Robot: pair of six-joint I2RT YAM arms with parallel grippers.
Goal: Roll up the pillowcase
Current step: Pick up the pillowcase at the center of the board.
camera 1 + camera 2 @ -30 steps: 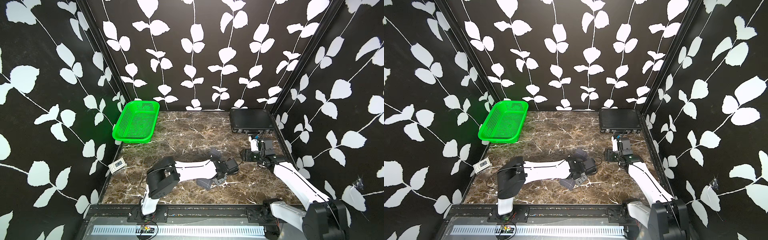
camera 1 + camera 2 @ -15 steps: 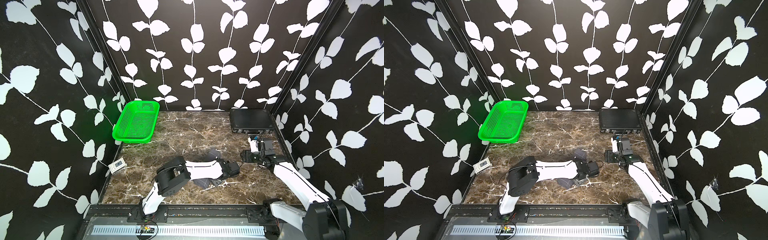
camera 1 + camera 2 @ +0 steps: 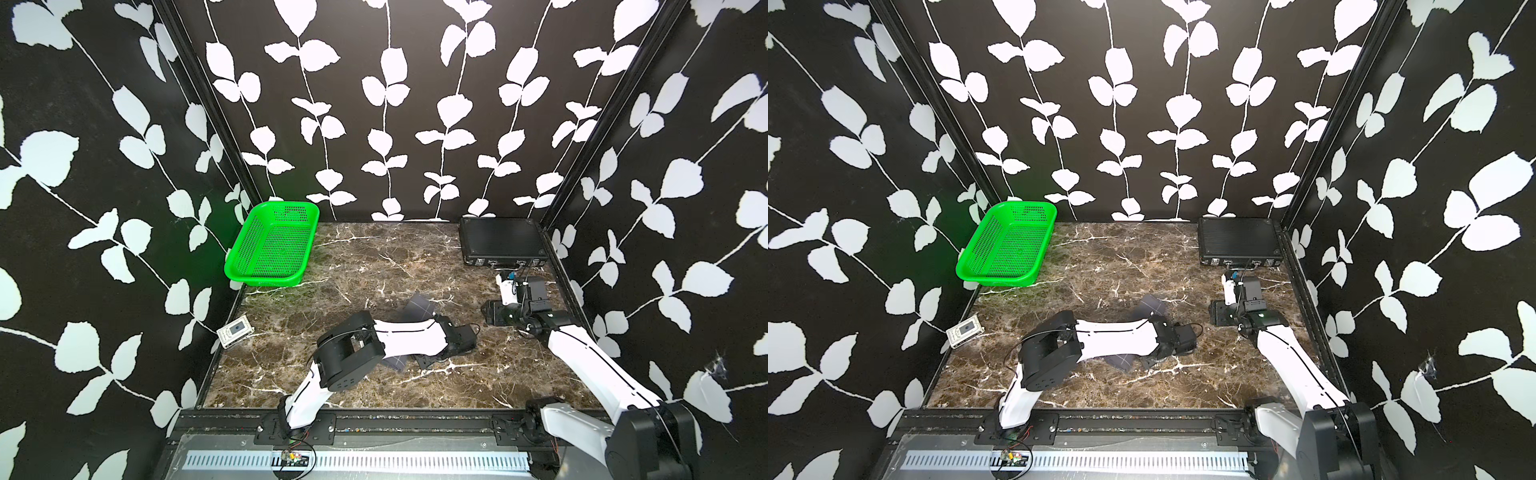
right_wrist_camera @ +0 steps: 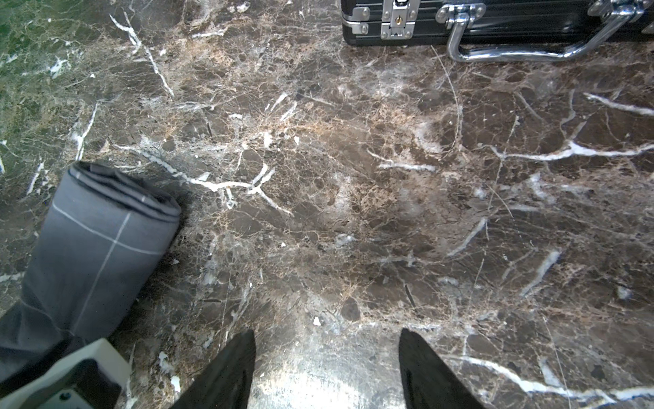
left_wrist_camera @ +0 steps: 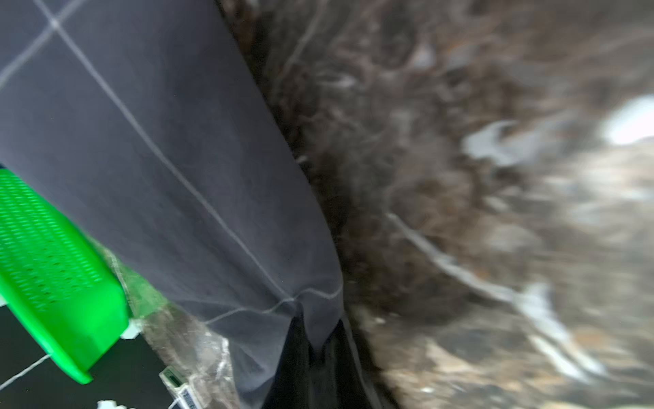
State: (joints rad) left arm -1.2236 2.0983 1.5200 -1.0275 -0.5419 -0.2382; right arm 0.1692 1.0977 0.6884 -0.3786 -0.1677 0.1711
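The pillowcase (image 3: 420,306), dark grey cloth with thin white grid lines, lies as a roll on the marble floor, mostly hidden under my left forearm in both top views (image 3: 1152,306). In the left wrist view my left gripper (image 5: 320,318) is shut on a pinched fold at the edge of the pillowcase (image 5: 159,159). From above the left gripper (image 3: 428,360) sits low at the roll's near end. My right gripper (image 4: 327,336) stands open over bare marble, apart from the roll's layered end (image 4: 95,244). In a top view the right gripper (image 3: 492,313) is to the right of the roll.
A green mesh basket (image 3: 272,247) leans at the back left. A rigid black case with latches (image 3: 500,241) lies at the back right, close behind the right gripper. A small white device (image 3: 235,331) rests by the left wall. Patterned walls enclose three sides.
The left gripper's jaws have closed on the pillowcase's fabric, and the left arm's elbow has swung to the right. The right arm has stayed put.
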